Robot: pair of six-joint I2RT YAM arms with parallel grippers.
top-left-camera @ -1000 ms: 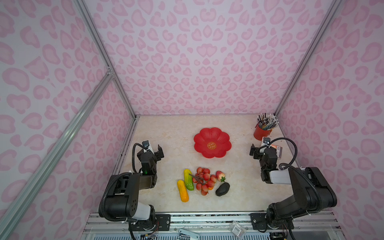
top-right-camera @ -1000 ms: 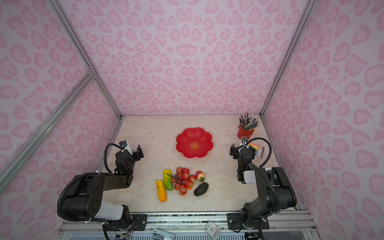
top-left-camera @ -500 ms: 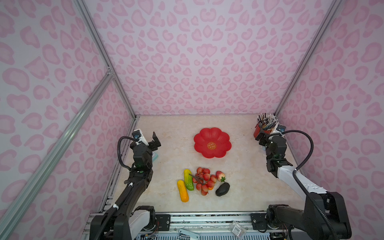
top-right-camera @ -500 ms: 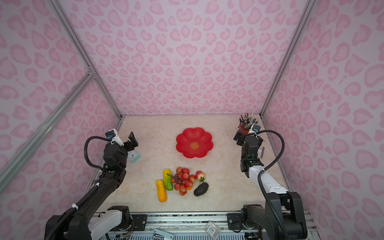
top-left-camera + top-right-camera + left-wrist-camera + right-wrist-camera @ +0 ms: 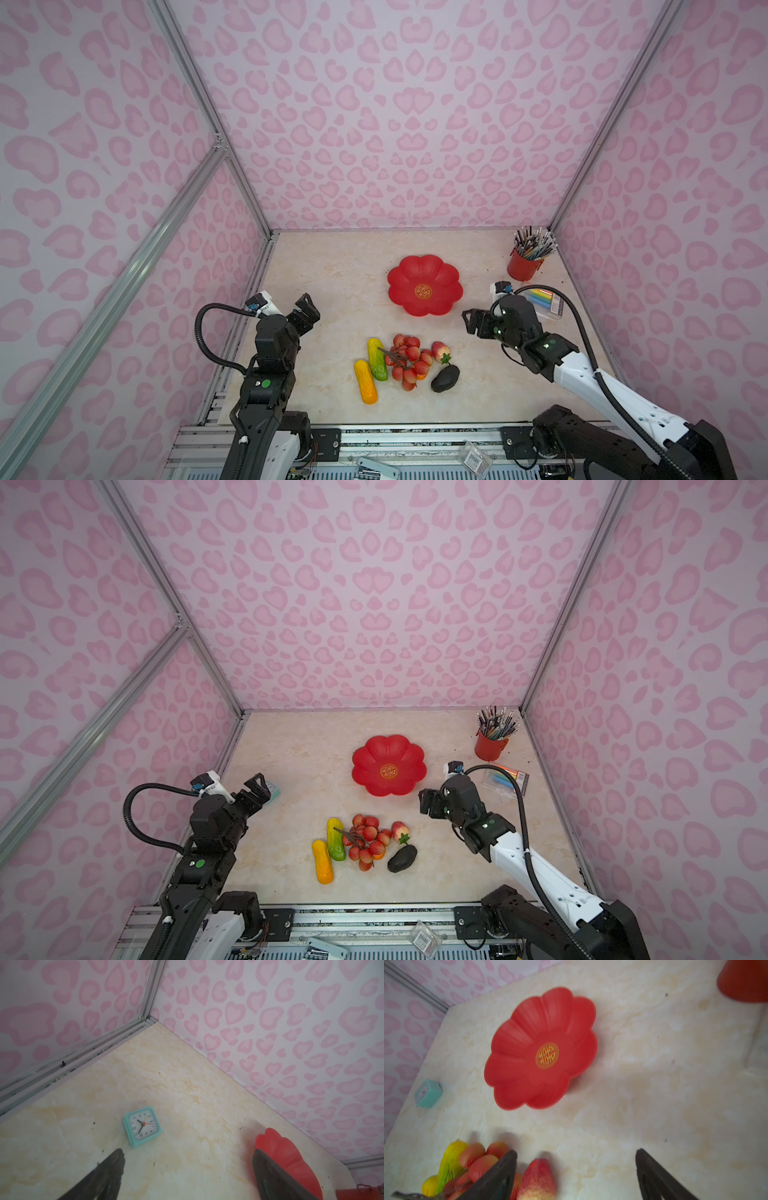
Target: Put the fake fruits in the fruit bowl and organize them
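While the red flower-shaped fruit bowl (image 5: 424,274) sits near the counter's (image 5: 332,266) middle, the fake fruits (image 5: 368,839) lie clustered apart from it toward the front edge: orange-yellow oblong (image 5: 365,381), yellow-green oblong (image 5: 376,359), red berry cluster (image 5: 409,361), strawberry (image 5: 438,351), avocado (image 5: 445,377). Near the teal clock (image 5: 143,1126) by the left edge, the left fingers (image 5: 108,1174) spread wide, holding nothing; the right fingers (image 5: 496,1176), equally wide and bare, hover near the strawberry.

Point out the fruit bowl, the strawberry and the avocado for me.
fruit bowl (image 5: 424,268): in a top view, on its far petal.
strawberry (image 5: 439,350): in a top view, on its pink-red body.
avocado (image 5: 445,377): in a top view, on the middle of its dark skin.
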